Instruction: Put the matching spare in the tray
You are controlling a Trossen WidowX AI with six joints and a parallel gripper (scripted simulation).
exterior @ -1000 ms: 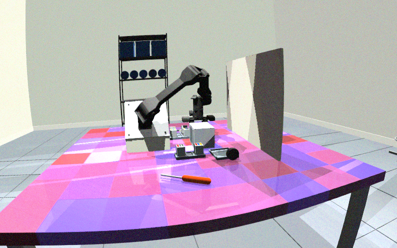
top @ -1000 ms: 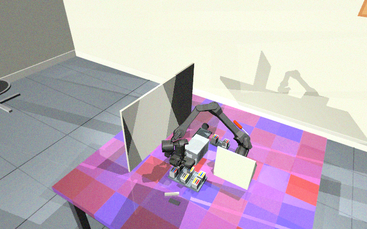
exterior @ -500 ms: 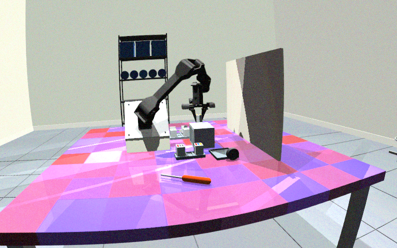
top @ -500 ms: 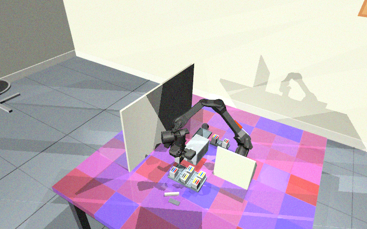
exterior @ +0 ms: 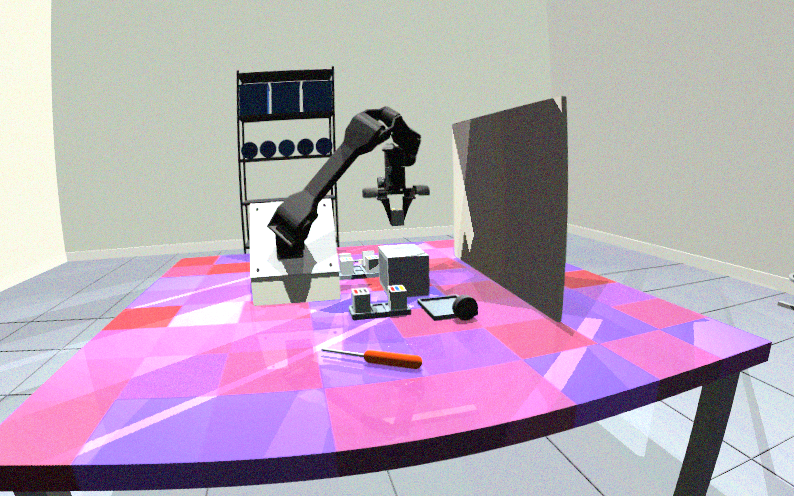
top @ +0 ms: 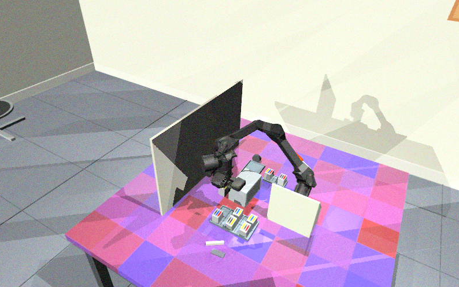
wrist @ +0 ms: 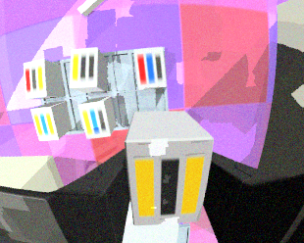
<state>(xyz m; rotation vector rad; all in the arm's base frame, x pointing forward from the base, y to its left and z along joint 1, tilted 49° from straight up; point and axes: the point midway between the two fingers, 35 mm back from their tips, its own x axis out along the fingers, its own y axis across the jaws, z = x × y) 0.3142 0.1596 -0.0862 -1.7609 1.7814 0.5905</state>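
Note:
My gripper (top: 226,187) (exterior: 396,215) (wrist: 161,152) is shut on a grey spare block with yellow, black and yellow stripes, held in the air above table height near the large grey box (top: 244,190) (exterior: 404,268). The spares rack (top: 225,208) (wrist: 149,99) holds several striped blocks and has an empty slot. The shallow tray (top: 254,166) (exterior: 438,306) lies empty beyond the box. A smaller rack (exterior: 380,313) holds two striped blocks, one with a red, blue and yellow top. Which unit is the mounted one, and its back code, I cannot tell.
A tall dark panel (top: 206,135) (exterior: 511,203) stands close beside the arm. A black round object (top: 256,157) (exterior: 465,306) is at the tray's edge. A white slanted board (top: 292,210) stands by the arm base. An orange screwdriver (exterior: 392,359), a white stick (top: 214,243) and a grey piece (top: 217,253) lie on the table.

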